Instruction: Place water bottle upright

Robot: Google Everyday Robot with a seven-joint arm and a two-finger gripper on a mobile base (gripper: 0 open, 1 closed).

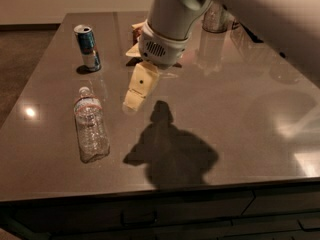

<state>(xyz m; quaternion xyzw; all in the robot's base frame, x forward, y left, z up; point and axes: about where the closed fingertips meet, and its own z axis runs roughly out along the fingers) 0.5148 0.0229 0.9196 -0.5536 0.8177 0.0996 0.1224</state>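
The water bottle [90, 123] is clear ribbed plastic with a white cap and a thin reddish label band. It lies on its side at the left front of the dark table [240, 134], cap pointing away from me. My gripper [134, 100] hangs from the white arm above the table, a short way to the right of the bottle's cap end. It holds nothing. Its shadow falls on the table in front of it.
A blue-and-silver drink can [88, 47] stands upright behind the bottle at the left. A chip bag [136, 40] lies behind the arm, mostly hidden by it. A dark wire basket [220, 16] sits at the back. The table's front edge runs below the bottle.
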